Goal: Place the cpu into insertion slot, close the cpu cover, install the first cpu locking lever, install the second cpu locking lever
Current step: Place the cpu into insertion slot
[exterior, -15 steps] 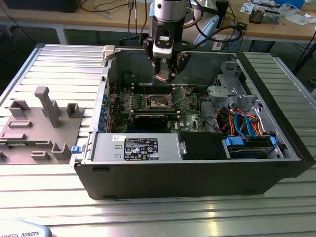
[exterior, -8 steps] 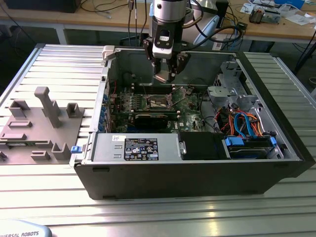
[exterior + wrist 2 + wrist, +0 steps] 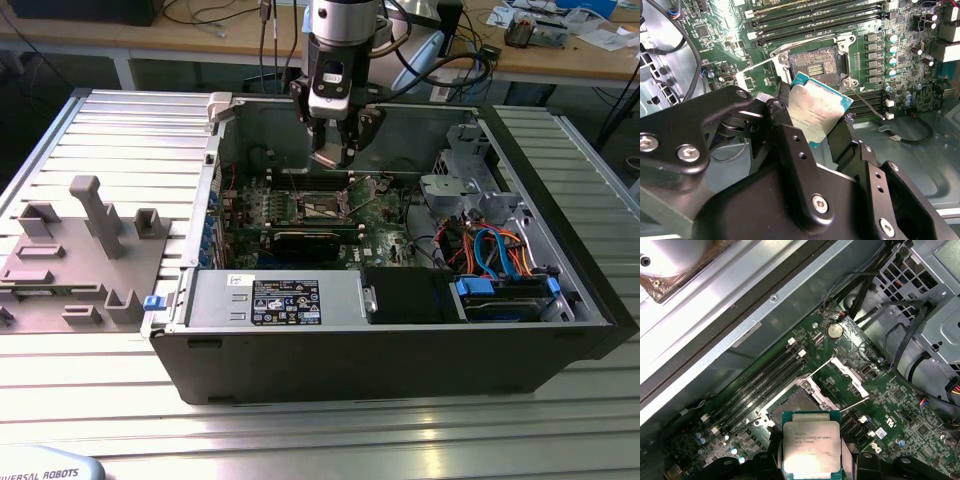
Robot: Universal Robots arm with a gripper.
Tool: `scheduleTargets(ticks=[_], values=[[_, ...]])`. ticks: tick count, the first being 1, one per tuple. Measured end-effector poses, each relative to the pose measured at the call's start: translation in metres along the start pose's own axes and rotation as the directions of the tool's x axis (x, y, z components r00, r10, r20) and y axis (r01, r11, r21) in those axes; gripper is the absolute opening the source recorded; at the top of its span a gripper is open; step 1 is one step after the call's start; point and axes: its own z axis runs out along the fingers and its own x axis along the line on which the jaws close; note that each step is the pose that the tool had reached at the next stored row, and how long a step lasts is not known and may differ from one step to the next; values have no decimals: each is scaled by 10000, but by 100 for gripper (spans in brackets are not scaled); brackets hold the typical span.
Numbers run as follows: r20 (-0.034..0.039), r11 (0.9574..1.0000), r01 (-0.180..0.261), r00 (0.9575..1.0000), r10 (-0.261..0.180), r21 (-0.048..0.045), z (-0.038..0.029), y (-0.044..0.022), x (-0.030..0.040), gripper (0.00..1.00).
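My gripper [image 3: 334, 150] hangs above the open computer case, shut on the cpu [image 3: 329, 157]. Both wrist views show the cpu [image 3: 817, 114] [image 3: 811, 447] as a flat square chip with a dull silver top and green edge, held tilted between the black fingers [image 3: 842, 141]. The insertion slot [image 3: 814, 62] [image 3: 792, 405] lies open and bare on the green board, a little below and ahead of the chip. The cpu cover [image 3: 849, 374] stands swung up beside the slot. Two thin wire levers [image 3: 867, 102] [image 3: 816, 366] stick out, unlatched.
Long memory slots [image 3: 815, 15] [image 3: 760, 380] flank the socket. A black card [image 3: 310, 240] crosses the board nearer the power supply [image 3: 270, 300]. Drive cage and cables [image 3: 470, 200] fill the exterior view's right. Case walls [image 3: 215, 180] ring the board. A grey fixture [image 3: 80, 250] sits outside.
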Motion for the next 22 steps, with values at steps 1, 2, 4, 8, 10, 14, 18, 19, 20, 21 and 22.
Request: scheduleTargets(ticks=[1, 2, 4, 8, 10, 14, 18, 19, 20, 21, 22], values=[[1, 10000, -3, 10000, 3, 1, 1, 0, 0, 55], [3, 10000, -5, 10000, 5, 2, 1, 0, 0, 55], [7, 10000, -7, 10000, 7, 8, 2, 0, 0, 55], [8, 10000, -9, 10000, 9, 9, 3, 0, 0, 55], [15, 10000, -11, 10000, 11, 16, 7, 0, 0, 55], [16, 10000, -27, 10000, 27, 18, 16, -1, 0, 55], [19, 10000, -81, 10000, 81, 19, 29, -1, 1, 55], [19, 10000, -87, 10000, 87, 20, 29, -1, 1, 55], [20, 10000, -96, 10000, 96, 19, 30, -1, 0, 55], [20, 9999, -103, 9999, 103, 20, 30, -1, 1, 55], [21, 9999, -109, 9999, 109, 21, 31, -1, 1, 55]])
